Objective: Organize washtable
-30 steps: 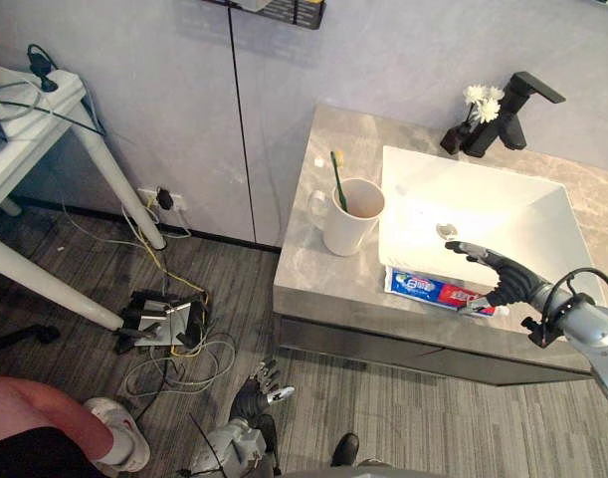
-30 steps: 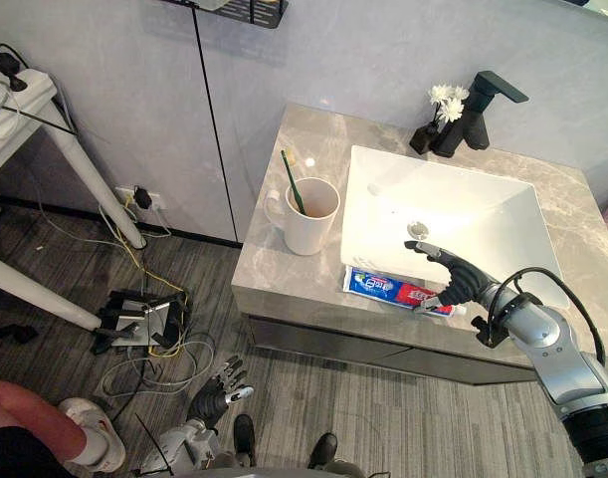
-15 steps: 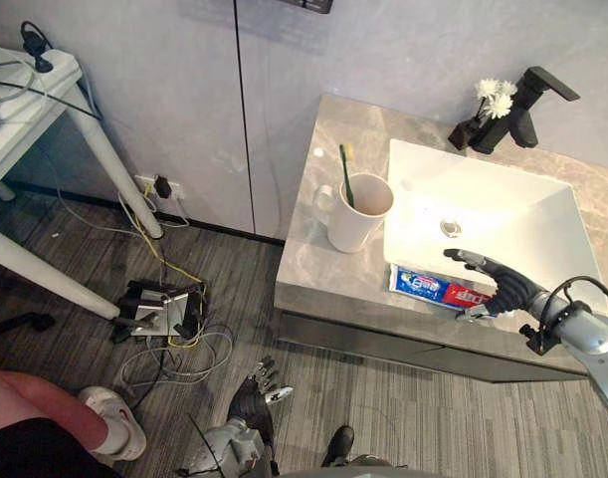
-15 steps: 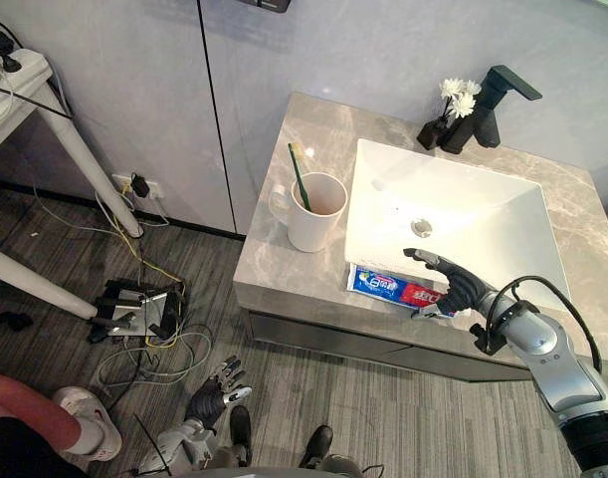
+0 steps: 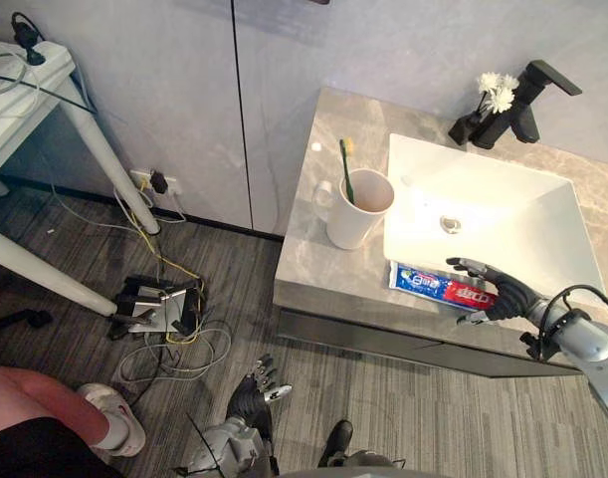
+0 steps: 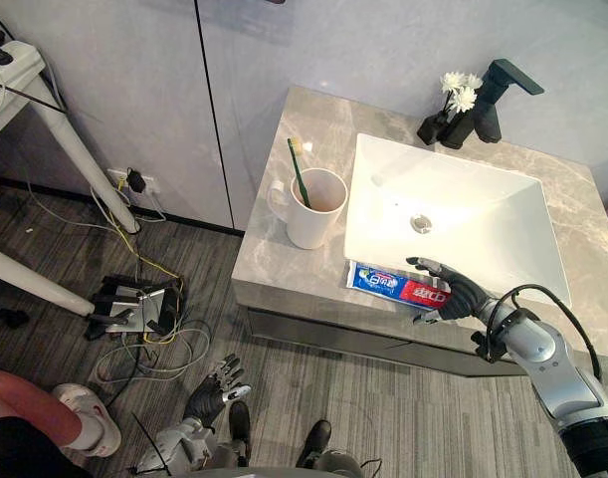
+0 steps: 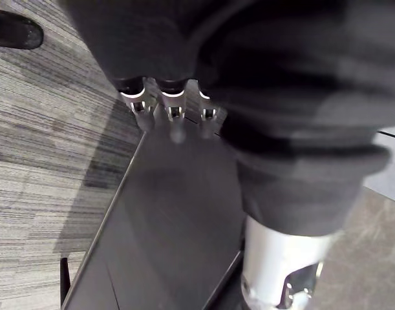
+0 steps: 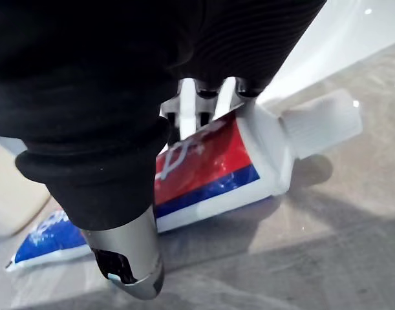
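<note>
Desk: grey marbled stone desk [image 5: 308, 264] against the wall, with a white rectangular sink [image 5: 503, 199] set into it
Fixed items: black angular faucet [image 5: 532, 95] behind the sink; small black vase of white flowers [image 5: 488, 105] just beside it
Mug: white ceramic mug [image 5: 353, 214] upright on the desk, just beside the sink's left rim
Toothbrush: green-handled toothbrush [image 5: 344, 169] stands in the mug, leaning, head up
Task's thing: red, white and blue toothpaste tube [image 5: 433, 284] lies flat on the front strip of the desk, between sink rim and desk edge, white cap [image 8: 320, 123] pointing toward the robot's right
Right hand: right hand [image 5: 503, 296] sits over the cap end of the tube; fingers [image 8: 187, 106] reach down along its far side, thumb [image 8: 129, 258] hangs on the near side, apart from them; not pinched
Contact: whether the fingertips touch the tube, cannot tell
Left hand: left hand [image 5: 252, 393] hangs low near the floor, fingers loosely spread, holding nothing
Done: 1 item looks sorted, the toothbrush in the mug
Left: tube not yet picked up; grasp not closed; it most likely belongs in the mug with the toothbrush
Progress estimate: roughly halfway, judged from the 2 loose items
Risk: tube lies near the desk edge; a poor pinch at the cap end could nudge it off
</note>
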You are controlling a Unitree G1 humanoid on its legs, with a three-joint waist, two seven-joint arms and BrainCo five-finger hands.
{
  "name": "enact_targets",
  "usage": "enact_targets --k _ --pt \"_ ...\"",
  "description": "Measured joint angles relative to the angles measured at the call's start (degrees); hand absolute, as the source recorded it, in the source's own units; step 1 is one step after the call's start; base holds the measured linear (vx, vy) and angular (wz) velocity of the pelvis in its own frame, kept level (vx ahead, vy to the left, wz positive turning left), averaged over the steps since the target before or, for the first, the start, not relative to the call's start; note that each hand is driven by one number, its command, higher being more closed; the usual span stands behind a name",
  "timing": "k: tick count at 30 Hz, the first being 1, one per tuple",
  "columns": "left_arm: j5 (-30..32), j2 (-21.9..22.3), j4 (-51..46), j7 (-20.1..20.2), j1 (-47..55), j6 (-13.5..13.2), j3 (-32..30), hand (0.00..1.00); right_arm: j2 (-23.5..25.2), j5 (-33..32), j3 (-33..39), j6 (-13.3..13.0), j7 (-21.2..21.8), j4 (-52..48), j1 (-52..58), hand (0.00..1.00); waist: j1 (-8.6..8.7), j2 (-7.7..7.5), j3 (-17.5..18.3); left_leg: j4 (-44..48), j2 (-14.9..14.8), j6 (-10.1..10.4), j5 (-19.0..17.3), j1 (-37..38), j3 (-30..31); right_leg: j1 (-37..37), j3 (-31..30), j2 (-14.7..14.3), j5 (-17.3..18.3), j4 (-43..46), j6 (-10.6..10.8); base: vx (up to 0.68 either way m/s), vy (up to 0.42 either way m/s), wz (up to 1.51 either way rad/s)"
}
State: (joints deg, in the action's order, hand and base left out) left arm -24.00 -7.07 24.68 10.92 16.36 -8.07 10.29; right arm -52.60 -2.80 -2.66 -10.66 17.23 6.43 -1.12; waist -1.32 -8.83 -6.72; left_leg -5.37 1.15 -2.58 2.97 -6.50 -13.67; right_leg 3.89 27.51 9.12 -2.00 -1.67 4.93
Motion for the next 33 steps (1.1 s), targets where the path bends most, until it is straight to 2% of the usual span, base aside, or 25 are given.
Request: enact_targets --k 3,22,27,33 --pt "-0.01 -0.01 -1.21 -0.01 0.02 -0.01 -0.01 0.00 -0.01 0.78 1.99 0.11 -0.19 0.04 -0.24 1.00 -1.18 0.78 -0.58 0.01 0.00 0.04 -0.01 0.08 0.04 -0.07 0.06 -0.02 0.02 0.03 0.00 0.00 0.000 0.02" --pt "-0.04 -1.11 -1.88 0.00 0.52 0.00 -1.87 0.00 0.00 0.99 0.84 0.51 0.68 -0.54 -1.21 1.00 -1.38 2.05 -0.53 0.02 0.12 1.07 -0.51 2.48 1.18 -2.30 0.50 0.08 1.58 1.59 0.38 0.00 -0.001 0.03" --pt "-0.05 -1.12 -1.88 -0.01 0.50 0.00 -2.02 0.00 -0.01 0.59 0.07 0.49 1.76 -0.53 -1.25 1.00 -1.32 3.28 0.45 0.01 0.15 1.01 -0.44 3.01 1.20 -2.89 0.50 0.12 1.58 1.57 0.38 0.00 0.000 0.00" --pt "-0.15 -0.86 -6.83 -0.49 0.51 0.00 -7.30 0.00 -0.02 0.70 0.09 0.46 1.65 2.85 -4.62 1.00 -0.94 4.29 1.40 0.00 0.02 0.87 -0.35 4.59 1.24 -4.66 0.58 0.25 1.58 1.07 0.38 0.00 0.000 0.00"
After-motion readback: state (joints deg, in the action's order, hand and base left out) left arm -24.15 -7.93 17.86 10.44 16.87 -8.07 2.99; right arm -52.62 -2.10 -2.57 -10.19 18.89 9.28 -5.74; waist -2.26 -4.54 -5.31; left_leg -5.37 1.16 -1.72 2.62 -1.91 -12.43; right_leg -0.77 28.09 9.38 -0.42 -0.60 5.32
